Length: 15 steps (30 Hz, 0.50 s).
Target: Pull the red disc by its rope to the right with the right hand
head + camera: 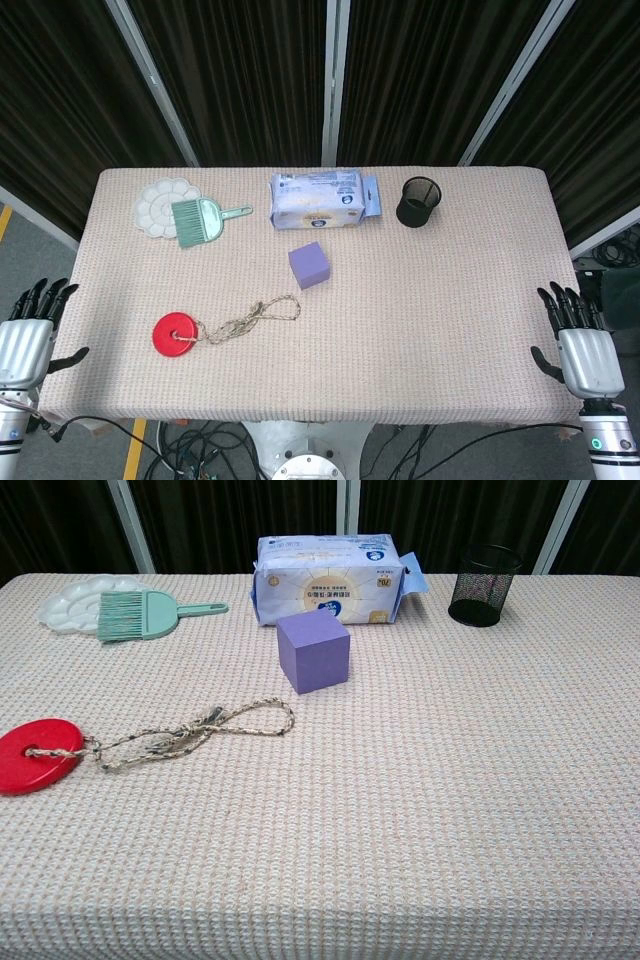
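Observation:
The red disc (175, 333) (36, 754) lies flat near the table's front left. Its braided rope (248, 318) (190, 731) runs from the disc's middle to the right and ends in a loop short of the purple cube. My right hand (580, 345) hangs off the table's right edge, fingers spread, holding nothing, far from the rope. My left hand (28, 330) hangs off the left edge, also with fingers apart and nothing in it. Neither hand shows in the chest view.
A purple cube (309, 265) (313, 652) stands just beyond the rope's loop. Along the back are a white palette (160, 205), a green brush (205, 220) (145, 614), a tissue pack (322, 198) (328, 578) and a black mesh cup (419, 201) (483, 571).

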Available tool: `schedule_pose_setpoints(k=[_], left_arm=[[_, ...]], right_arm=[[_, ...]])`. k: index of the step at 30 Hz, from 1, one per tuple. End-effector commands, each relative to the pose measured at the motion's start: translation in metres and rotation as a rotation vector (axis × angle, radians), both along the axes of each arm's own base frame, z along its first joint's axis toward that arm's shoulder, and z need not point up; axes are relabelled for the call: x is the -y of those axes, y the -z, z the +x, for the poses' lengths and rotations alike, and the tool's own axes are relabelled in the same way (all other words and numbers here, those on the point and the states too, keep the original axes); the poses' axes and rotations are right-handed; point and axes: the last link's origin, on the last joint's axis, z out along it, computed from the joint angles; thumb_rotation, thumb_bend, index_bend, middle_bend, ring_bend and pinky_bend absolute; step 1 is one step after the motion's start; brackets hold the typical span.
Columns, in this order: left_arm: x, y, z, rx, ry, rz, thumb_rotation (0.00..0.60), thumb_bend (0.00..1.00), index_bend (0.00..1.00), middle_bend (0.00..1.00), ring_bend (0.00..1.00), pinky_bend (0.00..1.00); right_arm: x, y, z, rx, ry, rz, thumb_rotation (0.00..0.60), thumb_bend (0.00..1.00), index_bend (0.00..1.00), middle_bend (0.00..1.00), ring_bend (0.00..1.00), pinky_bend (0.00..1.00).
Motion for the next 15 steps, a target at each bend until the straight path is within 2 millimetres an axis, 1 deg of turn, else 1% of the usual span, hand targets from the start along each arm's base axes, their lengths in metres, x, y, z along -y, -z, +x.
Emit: schedule_pose_setpoints(k=[1, 7, 10, 13, 15], left_arm=[[-0.001, 0.000, -0.001, 0.001, -0.002, 0.001, 0.600, 0.00, 0.12, 0.09, 0.01, 0.13], [0.001, -0.001, -0.001, 0.002, -0.001, -0.002, 0.600, 0.00, 0.12, 0.09, 0.01, 0.13], [0.001, -0.001, -0.001, 0.002, 0.000, -0.013, 0.600, 0.00, 0.12, 0.09, 0.01, 0.13], [0.000, -0.001, -0.001, 0.005, 0.003, -0.013, 0.600, 0.00, 0.12, 0.09, 0.01, 0.13], [0.002, -0.001, -0.001, 0.009, 0.004, -0.016, 0.600, 0.00, 0.12, 0.09, 0.01, 0.13]], right_arm=[[0.000, 0.000, 0.000, 0.001, 0.000, -0.001, 0.600, 0.18, 0.00, 0.00, 0.00, 0.00], [0.001, 0.003, 0.003, -0.001, -0.004, 0.015, 0.600, 0.18, 0.00, 0.00, 0.00, 0.00], [0.003, 0.004, 0.008, 0.000, -0.015, 0.026, 0.600, 0.18, 0.00, 0.00, 0.00, 0.00], [0.007, 0.009, 0.018, 0.003, -0.045, 0.056, 0.600, 0.18, 0.00, 0.00, 0.00, 0.00], [0.012, 0.016, 0.030, 0.017, -0.084, 0.100, 0.600, 0.18, 0.00, 0.00, 0.00, 0.00]])
